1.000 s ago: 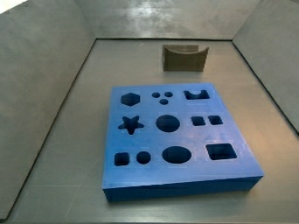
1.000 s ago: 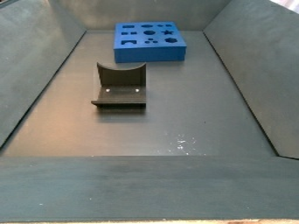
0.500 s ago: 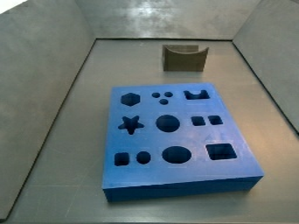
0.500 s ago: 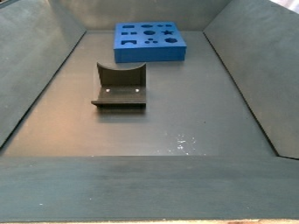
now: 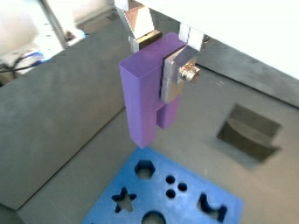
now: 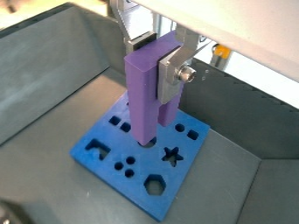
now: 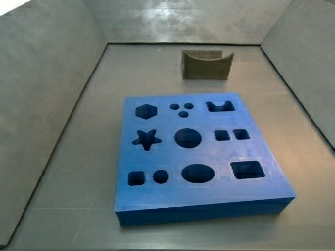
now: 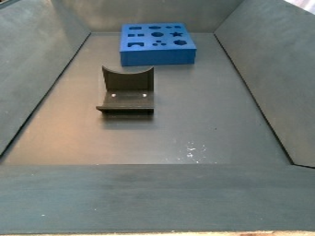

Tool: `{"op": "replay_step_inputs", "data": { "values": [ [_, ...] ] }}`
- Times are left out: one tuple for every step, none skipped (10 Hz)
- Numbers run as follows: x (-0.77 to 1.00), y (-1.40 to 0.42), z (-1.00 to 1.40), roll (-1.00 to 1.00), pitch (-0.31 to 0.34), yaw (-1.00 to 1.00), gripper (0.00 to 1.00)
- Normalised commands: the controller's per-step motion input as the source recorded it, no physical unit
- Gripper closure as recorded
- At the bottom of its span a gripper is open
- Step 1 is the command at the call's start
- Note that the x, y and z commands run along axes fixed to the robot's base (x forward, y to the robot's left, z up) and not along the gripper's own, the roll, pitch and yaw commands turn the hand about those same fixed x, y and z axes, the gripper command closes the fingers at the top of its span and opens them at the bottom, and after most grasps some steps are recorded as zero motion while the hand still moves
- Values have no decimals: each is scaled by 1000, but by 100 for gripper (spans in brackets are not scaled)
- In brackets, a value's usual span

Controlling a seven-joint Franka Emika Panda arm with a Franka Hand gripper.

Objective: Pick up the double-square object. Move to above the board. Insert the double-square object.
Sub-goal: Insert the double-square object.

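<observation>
Wrist view, gripper: the gripper (image 5: pixel 162 52) is seen clamped on the double-square object (image 5: pixel 146 92), a silver finger (image 5: pixel 177 72) pressed flat against one side.
Wrist view, object axis: the light purple block is held with its long axis running away from the gripper, its free end pointing down toward the board (image 5: pixel 176 194); smooth matte faces and a groove between the two prongs are shown.
Wrist view, surroundings: the dark fixture (image 5: pixel 251 133) is seen on the grey floor beside the board.
Wrist view, board: the double-square object (image 6: pixel 149 87) is held in the gripper (image 6: pixel 163 54) well above the blue board (image 6: pixel 100 138), whose star, hexagon and round cut-outs are visible.
Side view, board: the board (image 7: pixel 277 201) lies flat, a thick blue slab with dark holes; the fixture (image 7: pixel 206 66) stands behind it.
Side view, gripper: neither gripper nor block is shown; the fixture (image 8: pixel 125 93) stands nearer than the board (image 8: pixel 155 57).
</observation>
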Motion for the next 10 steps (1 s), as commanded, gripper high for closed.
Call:
{"op": "replay_step_inputs", "data": {
  "values": [
    [277, -143, -29, 0, 0, -737, 100],
    [297, -106, -117, 37, 0, -723, 100],
    [206, 0, -214, 131, 0, -814, 100],
    [91, 0, -240, 134, 0, -909, 100],
    [46, 0, -237, 131, 0, -937, 100],
    [40, 0, -251, 129, -17, -963, 100],
    [51, 0, -254, 126, 0, -940, 100],
    [40, -17, -251, 100, 0, -929, 100],
    [69, -66, -217, 83, 6, -857, 100],
    [126, -89, -194, 97, 129, -734, 100]
  ]
}}
